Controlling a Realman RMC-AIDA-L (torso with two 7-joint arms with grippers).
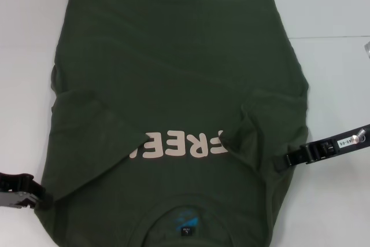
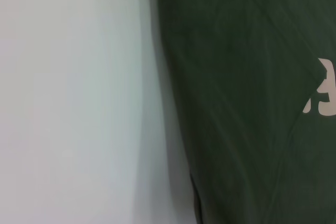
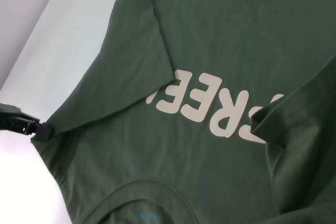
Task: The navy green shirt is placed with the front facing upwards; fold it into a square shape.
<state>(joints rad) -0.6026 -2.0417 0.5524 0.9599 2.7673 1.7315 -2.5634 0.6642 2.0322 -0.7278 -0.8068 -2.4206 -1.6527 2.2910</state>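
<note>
The navy green shirt (image 1: 173,56) lies front up on the white table (image 1: 329,4), collar toward me. Its pink "FREE!" lettering (image 1: 179,146) reads upside down. The blue neck label (image 1: 186,221) shows inside the collar. Both sleeves are folded inward over the chest: the left sleeve (image 1: 92,137) covers the lettering's left end, the right sleeve (image 1: 260,125) its right end. My left gripper (image 1: 39,195) sits at the shirt's near left edge; the right wrist view shows the left gripper (image 3: 37,125) touching that edge. My right gripper (image 1: 280,162) reaches the shirt's right edge.
White table (image 2: 68,103) lies bare to the left of the shirt (image 2: 236,103). A seam line (image 1: 329,37) crosses the table at the far right. A small dark object (image 1: 366,50) sits at the right border.
</note>
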